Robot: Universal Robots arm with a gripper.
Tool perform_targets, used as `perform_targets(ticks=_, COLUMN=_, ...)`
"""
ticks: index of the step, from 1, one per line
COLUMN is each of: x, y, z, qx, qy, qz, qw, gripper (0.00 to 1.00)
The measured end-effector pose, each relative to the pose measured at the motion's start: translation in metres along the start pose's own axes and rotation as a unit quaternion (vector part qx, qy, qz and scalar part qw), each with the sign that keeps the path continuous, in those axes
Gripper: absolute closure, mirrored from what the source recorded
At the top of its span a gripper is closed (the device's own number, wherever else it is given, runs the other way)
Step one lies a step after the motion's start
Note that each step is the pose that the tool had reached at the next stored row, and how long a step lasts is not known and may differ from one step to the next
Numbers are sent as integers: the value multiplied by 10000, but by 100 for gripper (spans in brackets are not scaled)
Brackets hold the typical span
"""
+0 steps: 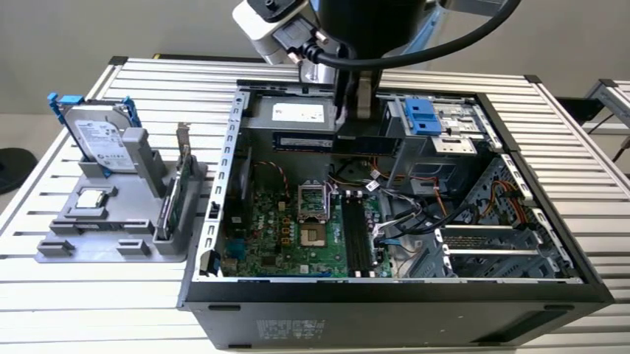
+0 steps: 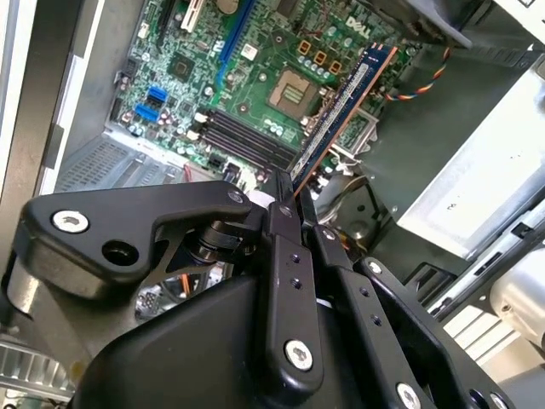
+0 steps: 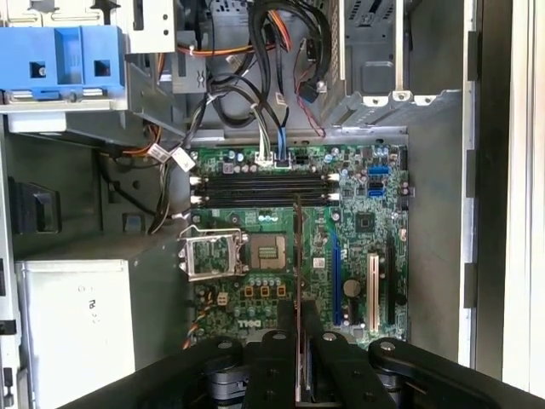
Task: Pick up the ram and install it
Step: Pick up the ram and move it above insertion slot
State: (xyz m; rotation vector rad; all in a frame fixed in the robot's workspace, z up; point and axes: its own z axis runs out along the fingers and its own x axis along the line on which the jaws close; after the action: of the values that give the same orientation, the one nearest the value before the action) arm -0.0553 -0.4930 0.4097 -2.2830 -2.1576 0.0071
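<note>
My gripper (image 1: 352, 127) is shut on the ram (image 1: 303, 140), a long dark blue stick with black chips. It hangs level over the back of the open computer case (image 1: 394, 299), apart from the motherboard. In the second wrist view the ram (image 2: 341, 102) juts out from between the black fingers (image 2: 281, 217). In the first wrist view the ram (image 3: 297, 256) shows edge-on above the board, and the gripper (image 3: 298, 328) pinches it around the middle. The black memory slots (image 1: 356, 236) (image 3: 264, 189) (image 2: 247, 141) lie bare on the green motherboard, below the stick and away from it.
A grey fixture (image 1: 108, 247) on the slatted table at the exterior view's left carries a silver hard drive with blue bracket (image 1: 99, 140) and a square processor (image 1: 91, 198). Inside the case are a CPU socket (image 1: 313, 214), a blue drive latch (image 1: 423, 116) and loose cables (image 1: 423, 214).
</note>
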Motion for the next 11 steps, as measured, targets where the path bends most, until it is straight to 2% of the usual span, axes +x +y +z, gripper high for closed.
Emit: perform_targets(ticks=11, x=7, y=119, z=0, qx=0, qy=0, qz=0, qw=10000, gripper=100)
